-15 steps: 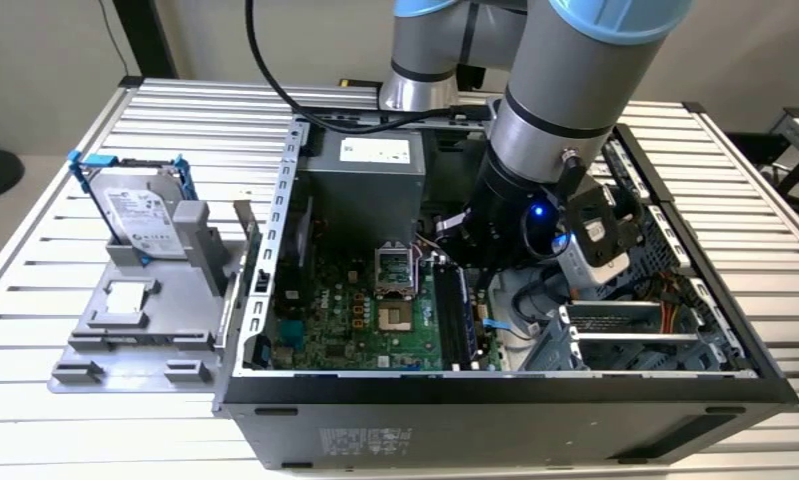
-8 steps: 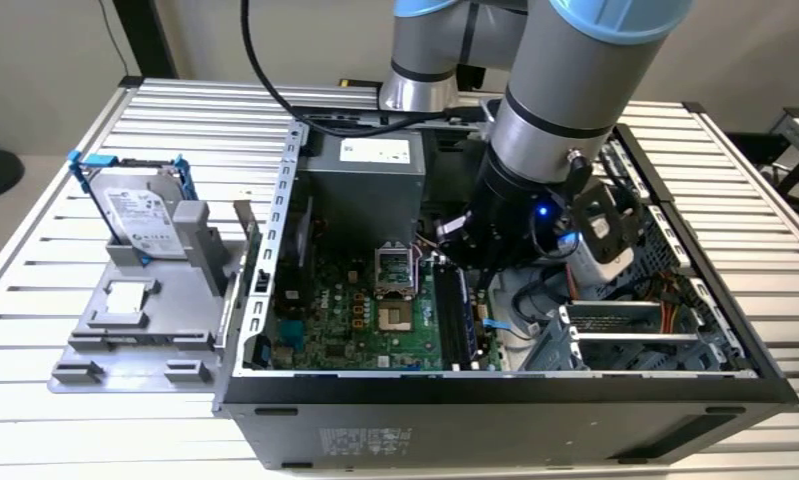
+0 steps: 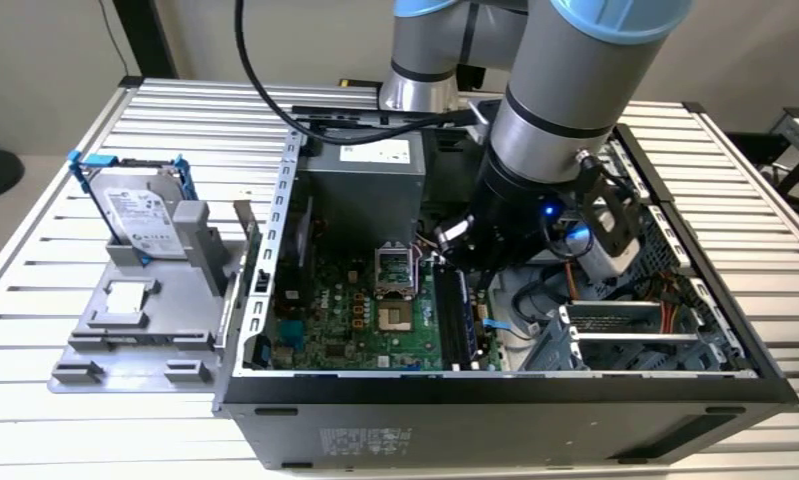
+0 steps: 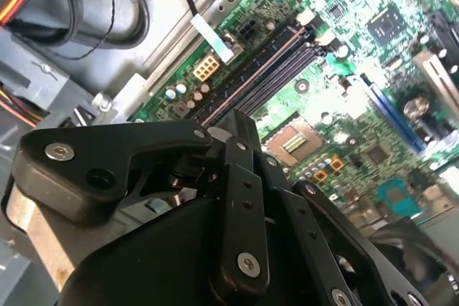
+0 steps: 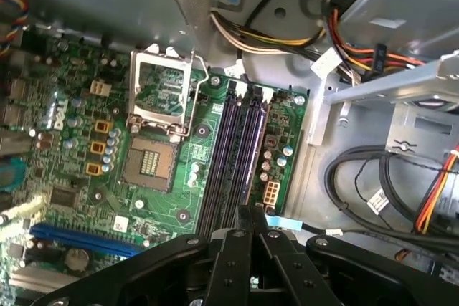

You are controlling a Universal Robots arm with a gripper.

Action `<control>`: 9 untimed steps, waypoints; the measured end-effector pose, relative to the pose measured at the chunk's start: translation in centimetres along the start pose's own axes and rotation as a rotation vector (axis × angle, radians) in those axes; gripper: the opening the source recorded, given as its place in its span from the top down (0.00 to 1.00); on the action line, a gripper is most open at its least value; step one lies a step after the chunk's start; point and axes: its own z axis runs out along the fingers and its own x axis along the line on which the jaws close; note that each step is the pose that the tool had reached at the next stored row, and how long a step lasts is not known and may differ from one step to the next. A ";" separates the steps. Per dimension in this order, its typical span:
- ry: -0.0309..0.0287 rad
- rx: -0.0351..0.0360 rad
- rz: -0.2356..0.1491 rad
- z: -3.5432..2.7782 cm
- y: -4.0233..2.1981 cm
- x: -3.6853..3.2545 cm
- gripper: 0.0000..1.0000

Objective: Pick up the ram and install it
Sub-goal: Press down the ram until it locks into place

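My gripper reaches down into the open computer case, just above the far end of the black memory slots. In both wrist views the two black fingers stand pressed together, shut. The gripper's tip hangs over the long dark memory slots, beside the empty processor socket. From the other side, the gripper points at the same memory slots. The ram itself is hidden; I cannot tell whether anything thin sits between the fingers.
A grey holder on the slatted table at the exterior view's left carries a silver hard drive in a blue frame. Cable bundles and a metal drive cage crowd the case beside the slots. The power supply sits at the back.
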 end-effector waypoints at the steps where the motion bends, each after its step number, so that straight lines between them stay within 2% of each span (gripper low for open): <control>1: 0.0008 0.0001 -0.016 0.00 0.00 0.00 1.00; 9: 0.0074 0.0013 -0.160 0.00 0.00 0.00 1.00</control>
